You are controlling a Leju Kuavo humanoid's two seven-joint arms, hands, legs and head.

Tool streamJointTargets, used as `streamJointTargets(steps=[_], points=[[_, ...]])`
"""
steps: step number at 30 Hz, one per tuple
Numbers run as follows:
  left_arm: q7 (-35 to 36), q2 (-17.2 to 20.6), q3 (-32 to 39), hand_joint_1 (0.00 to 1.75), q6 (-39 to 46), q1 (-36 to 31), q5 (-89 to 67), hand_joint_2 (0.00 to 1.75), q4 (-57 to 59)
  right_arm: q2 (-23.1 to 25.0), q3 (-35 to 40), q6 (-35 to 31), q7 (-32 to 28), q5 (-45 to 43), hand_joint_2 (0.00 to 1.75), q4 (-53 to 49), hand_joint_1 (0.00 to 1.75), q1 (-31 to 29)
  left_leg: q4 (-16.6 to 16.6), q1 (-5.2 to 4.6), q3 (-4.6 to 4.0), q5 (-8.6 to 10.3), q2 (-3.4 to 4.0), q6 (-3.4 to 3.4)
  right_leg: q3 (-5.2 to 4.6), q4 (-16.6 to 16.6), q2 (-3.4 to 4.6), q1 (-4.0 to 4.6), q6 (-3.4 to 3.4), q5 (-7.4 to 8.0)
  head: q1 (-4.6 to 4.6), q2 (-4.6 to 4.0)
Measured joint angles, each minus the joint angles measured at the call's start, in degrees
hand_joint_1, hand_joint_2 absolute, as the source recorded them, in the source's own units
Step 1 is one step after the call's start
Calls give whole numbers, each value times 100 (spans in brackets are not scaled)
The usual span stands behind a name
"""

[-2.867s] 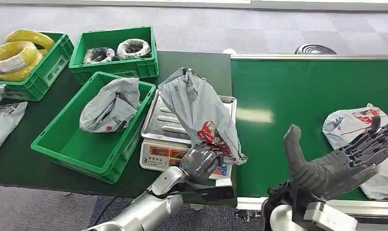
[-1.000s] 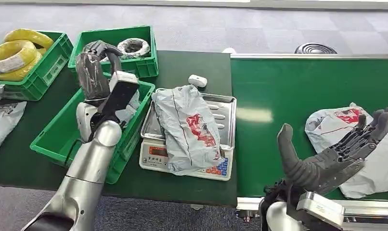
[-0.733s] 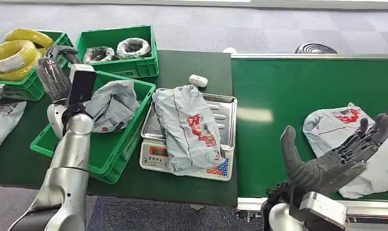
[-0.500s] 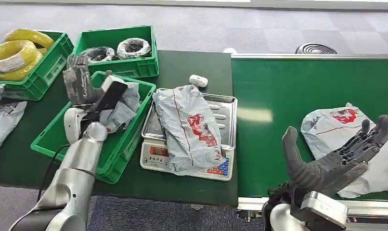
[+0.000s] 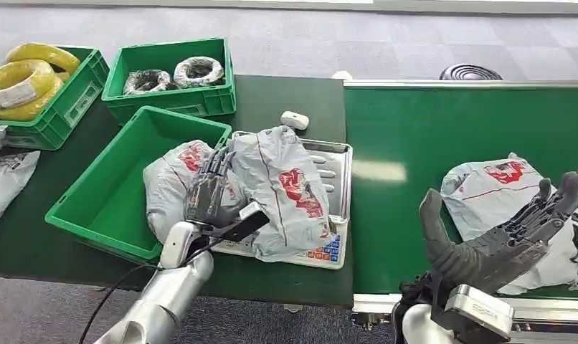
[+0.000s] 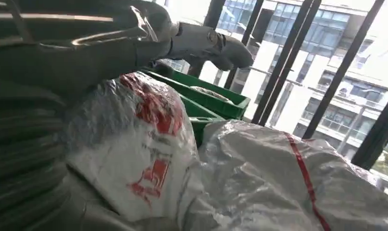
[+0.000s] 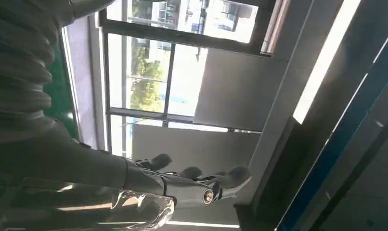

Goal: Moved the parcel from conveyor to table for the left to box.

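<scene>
while your left hand (image 5: 209, 188) is open over one parcel (image 5: 173, 188) at the bin (image 5: 100, 188) rim, a second (image 5: 282, 188) lies on the scale (image 5: 334, 252), a third (image 5: 505, 188) on the belt (image 5: 429, 129); right hand (image 5: 512, 233) spread wide, holding nothing. print unreadable.

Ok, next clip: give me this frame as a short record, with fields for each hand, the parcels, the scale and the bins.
left hand: fingers spread over a grey parcel at the near bin's right edge, beside the scale; firm grip not clear
right hand: open, raised over the conveyor, holding nothing
parcel on scale: grey with red print, draped across the scale tray
parcel on conveyor: lies behind the right hand
near bin: green
far bins: hold coiled items
</scene>
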Motion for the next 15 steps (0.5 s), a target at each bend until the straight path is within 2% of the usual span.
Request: streamJointTargets(steps=[15], points=[[-341, -186, -431, 0, 4, 412, -50, 175, 299, 0, 17, 0, 0, -7, 175, 2, 0, 8, 0, -2, 1, 0, -2, 0, 4, 0, -1, -2, 1, 1, 0, 0]])
